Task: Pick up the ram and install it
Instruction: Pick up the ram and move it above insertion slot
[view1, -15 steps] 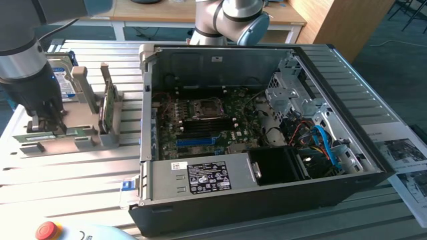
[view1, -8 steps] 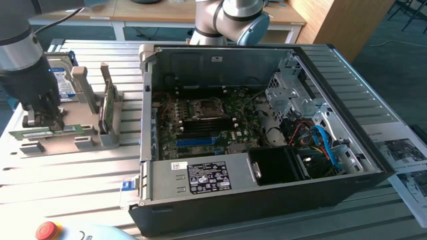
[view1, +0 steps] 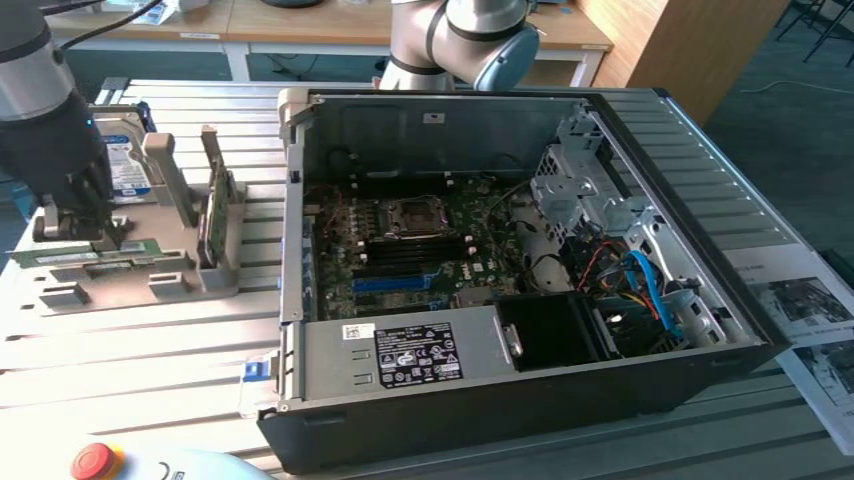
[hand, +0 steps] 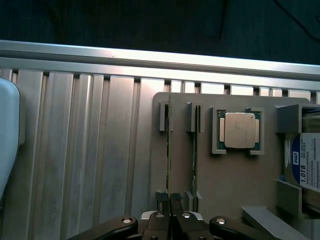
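The ram (hand: 169, 150) is a thin green stick seen edge-on, lifted above its slot in the grey holder (hand: 235, 175). My gripper (hand: 169, 201) is shut on its near end, one dark finger on each side. In the exterior view the gripper (view1: 83, 232) hangs low over the holder (view1: 127, 285) at the exterior view's left, with the green ram (view1: 67, 257) running lengthwise beneath it. A second thin stick (hand: 196, 145) stands in the neighbouring slot.
The holder also carries a silver processor (hand: 240, 130), a blue-labelled hard drive (hand: 307, 165) and a larger green card on edge (view1: 214, 215). An open black computer case (view1: 400, 355) with its motherboard (view1: 414, 240) fills the middle. A red stop button (view1: 94, 460) sits at the front.
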